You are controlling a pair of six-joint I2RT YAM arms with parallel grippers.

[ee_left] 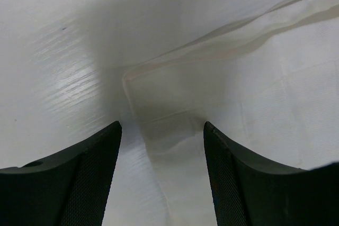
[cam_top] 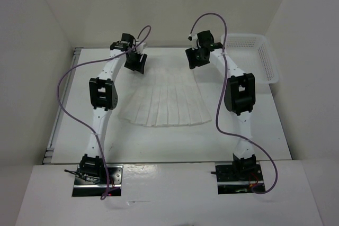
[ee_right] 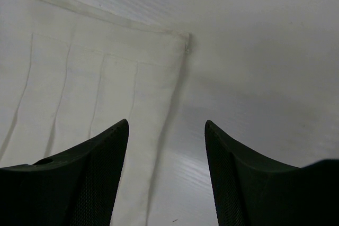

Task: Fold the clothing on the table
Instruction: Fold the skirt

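So far: no fold shows; the clothing [cam_top: 165,101] lies opened out flat as a fan on the surface [cam_top: 159,141], pleats running lengthwise, narrow waist edge far from the arm bases, wide hem near them.
Left to do: by my reading, all of the folding; this looks like the approach for a first grasp at the two waist corners.
Left gripper [cam_top: 137,67]: over the far-left corner of the clothing. Fingers spread wide, nothing pinched. In the left wrist view the corner of the waistband lies ahead of and between the two fingers. Contact with the fabric: cannot tell.
Clothing position: mid-surface, between the two arms, no part lifted as far as the top view shows.
Right gripper [cam_top: 192,62]: over the far-right corner of the clothing. Fingers likewise spread, holding nothing. In the right wrist view the garment's side edge runs down between the fingers, corner just ahead. Contact: cannot tell.
Basket [cam_top: 254,51]: right of the clothing, apart from it, not involved.
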